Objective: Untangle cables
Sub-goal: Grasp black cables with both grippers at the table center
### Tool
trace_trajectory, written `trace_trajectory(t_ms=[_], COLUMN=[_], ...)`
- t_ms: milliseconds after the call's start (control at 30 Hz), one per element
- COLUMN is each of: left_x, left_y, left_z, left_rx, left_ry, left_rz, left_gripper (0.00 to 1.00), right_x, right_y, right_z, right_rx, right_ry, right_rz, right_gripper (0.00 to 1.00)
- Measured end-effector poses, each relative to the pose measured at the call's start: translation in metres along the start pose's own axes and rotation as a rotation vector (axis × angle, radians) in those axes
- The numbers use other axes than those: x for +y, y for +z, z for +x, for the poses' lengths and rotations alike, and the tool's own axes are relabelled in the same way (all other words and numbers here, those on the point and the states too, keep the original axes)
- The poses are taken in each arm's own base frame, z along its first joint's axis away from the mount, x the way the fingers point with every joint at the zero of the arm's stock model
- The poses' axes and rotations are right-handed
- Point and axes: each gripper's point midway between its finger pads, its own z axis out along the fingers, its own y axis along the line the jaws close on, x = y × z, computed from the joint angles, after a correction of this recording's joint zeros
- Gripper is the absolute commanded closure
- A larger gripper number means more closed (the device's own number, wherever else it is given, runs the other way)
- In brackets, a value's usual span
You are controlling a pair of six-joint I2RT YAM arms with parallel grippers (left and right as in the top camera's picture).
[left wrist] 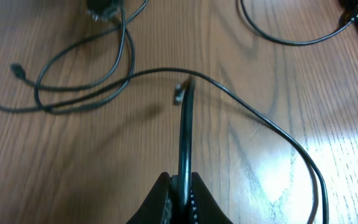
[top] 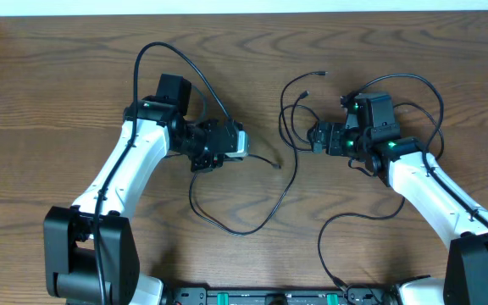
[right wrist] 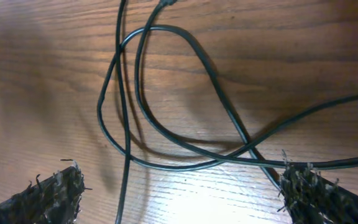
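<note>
- While the left tool (left wrist: 180, 186) pinches one black cable (left wrist: 184, 130), its plug end (left wrist: 179, 94) jutting ahead over the desk (left wrist: 104, 162), the right tool (right wrist: 182, 196) hangs spread wide, holding nothing.
- Crossed cable loops (right wrist: 248, 148) lie flat on the desk directly beneath the right tool.
- Judgement: early going. One strand is in hand; the crossings between the arms are not yet separated.
</note>
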Motion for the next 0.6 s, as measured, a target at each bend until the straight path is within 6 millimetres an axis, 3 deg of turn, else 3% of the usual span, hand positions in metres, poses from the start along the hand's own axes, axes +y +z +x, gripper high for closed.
trace_trajectory(t_ms=[133, 367, 600], left_x=[-0.006, -0.017, -0.035], left_y=[-0.001, -0.013, 0.005], left_z=[-0.007, -0.044, -0.058], left_rx=[-0.035, -0.175, -0.166], left_ry=[0.043, 0.176, 0.244], left_rz=[0.020, 0.013, 0.087], left_gripper=[0.92, 0.92, 0.93], right_x=[-0.002, -0.012, -0.021], right_y=[0.000, -0.002, -0.004], right_z=[-0.003, -0.010, -0.016], right_rx=[-0.012, -0.031, -0.048], right_ry=[0.002, 0.024, 0.044], right_rz=[0.004, 0.019, 0.034], right_gripper=[0.01, 0.01, 0.01])
